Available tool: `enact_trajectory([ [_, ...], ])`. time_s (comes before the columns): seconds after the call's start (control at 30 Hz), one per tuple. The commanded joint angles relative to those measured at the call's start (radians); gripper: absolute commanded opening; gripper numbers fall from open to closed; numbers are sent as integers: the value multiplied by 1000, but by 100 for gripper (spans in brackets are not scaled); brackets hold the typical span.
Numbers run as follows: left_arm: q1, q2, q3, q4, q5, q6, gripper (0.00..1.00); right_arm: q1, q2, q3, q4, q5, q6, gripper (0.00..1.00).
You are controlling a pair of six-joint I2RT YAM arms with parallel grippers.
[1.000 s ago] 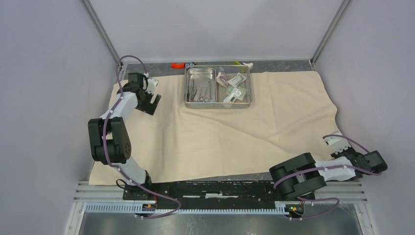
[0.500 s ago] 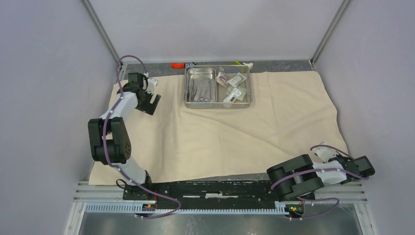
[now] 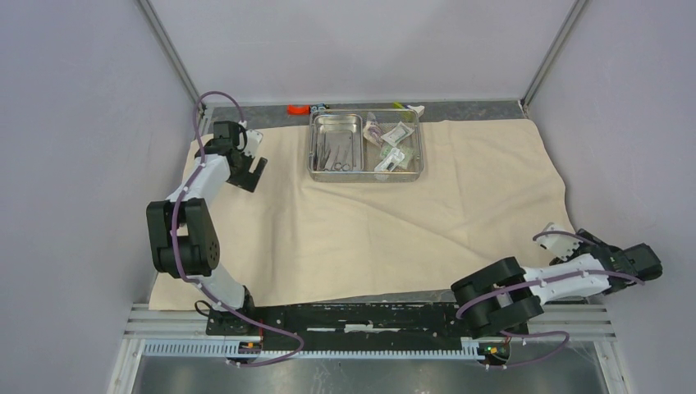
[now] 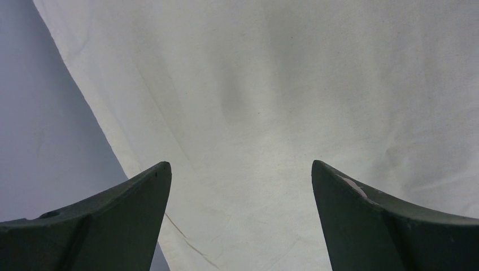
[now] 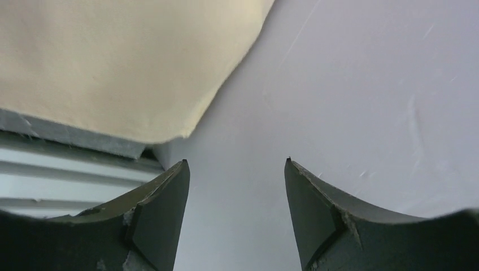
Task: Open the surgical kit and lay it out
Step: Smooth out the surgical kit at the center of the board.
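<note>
**Top view:** I see the cloth [image 3: 369, 222] spread flat, with the tray [image 3: 366, 178] at its far edge. The tools [image 3: 335, 156] inside seem to be thin metal, too small to separate. The left gripper [image 3: 253, 171] is extended over the cloth's far-left corner. The right gripper [image 3: 647, 261] is rising beside the near-right corner.

**Left wrist:** the fingers [image 4: 130, 197] are wide apart above the cloth, empty.

**Right wrist:** the fingers [image 5: 164, 192] are apart and empty, with the cloth corner ahead.

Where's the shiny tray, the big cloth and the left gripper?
Tray [image 3: 366, 177], top view, its near rim.
Cloth [image 3: 369, 238], top view, its bare middle.
Left gripper [image 4: 240, 164], left wrist view, midway between its open fingertips.
</note>
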Motion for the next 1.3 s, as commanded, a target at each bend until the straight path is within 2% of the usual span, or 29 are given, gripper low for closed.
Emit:
enact_trajectory([
  [0.0, 16, -20, 32, -8, 95, -45, 100, 80, 16, 110, -309, -224, 55, 69],
  [0.1, 30, -10, 27, -19, 143, -85, 100, 235, 7, 104, -235, -278, 310, 69],
  [0.27, 80, 3, 1, -10, 195, -114, 100, 577, -31, 7, 168, -178, 838, 72],
  [0.43, 145, 47, -6, -5, 180, -100, 100, 833, 82, 7, 383, -19, 1071, 73],
  [0.6, 170, 110, -13, 35, 127, -71, 100, 966, 217, 24, 513, 83, 1158, 73],
  [0.83, 189, 242, 25, 57, 55, -32, 100, 1076, 393, 78, 565, 148, 1199, 73],
  [1.03, 234, 334, 71, 62, 9, 15, 100, 1107, 466, 91, 566, 177, 1199, 72],
  [1.27, 278, 431, 140, 49, -14, 53, 98, 1116, 479, 113, 528, 185, 1205, 71],
])
